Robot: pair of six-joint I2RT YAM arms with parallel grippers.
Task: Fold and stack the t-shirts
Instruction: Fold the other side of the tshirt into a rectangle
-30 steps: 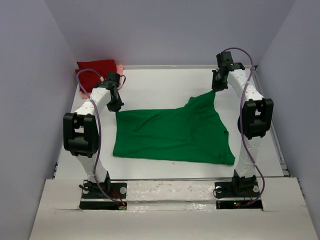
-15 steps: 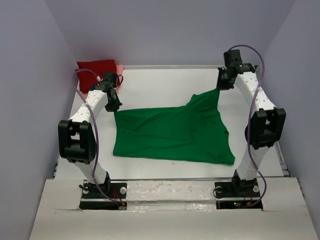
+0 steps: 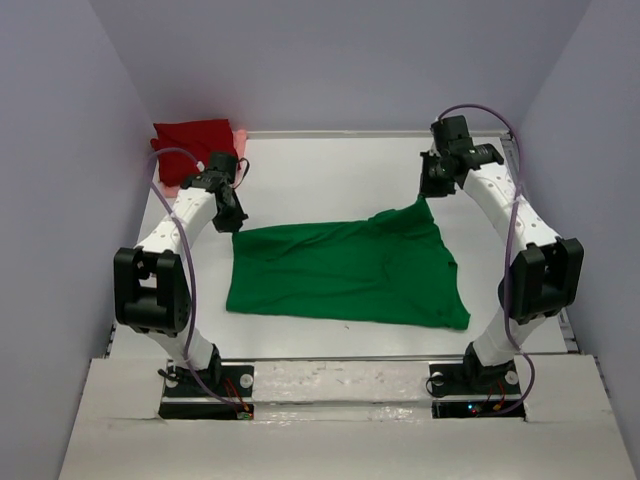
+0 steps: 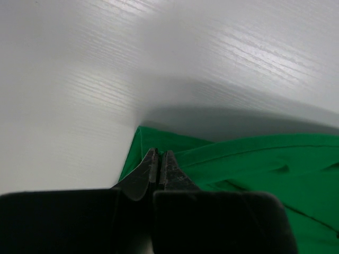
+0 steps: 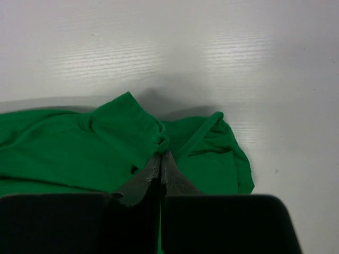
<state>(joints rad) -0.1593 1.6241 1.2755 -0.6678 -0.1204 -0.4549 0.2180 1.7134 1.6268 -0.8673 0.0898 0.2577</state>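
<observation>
The bright green cloth t-shirt [image 3: 345, 272] lies spread on the white desk [image 3: 330, 175], far corners clamped in the left end effector [image 3: 231, 218] and right end effector [image 3: 430, 192]. The right corner has slackened inward since its stretch (seemingly the fold beginning).

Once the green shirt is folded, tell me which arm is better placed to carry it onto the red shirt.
Left, probably. Its fingers pinch the far-left corner of the green shirt, and the red shirt lies just beyond them; the right arm grips the opposite corner.
</observation>
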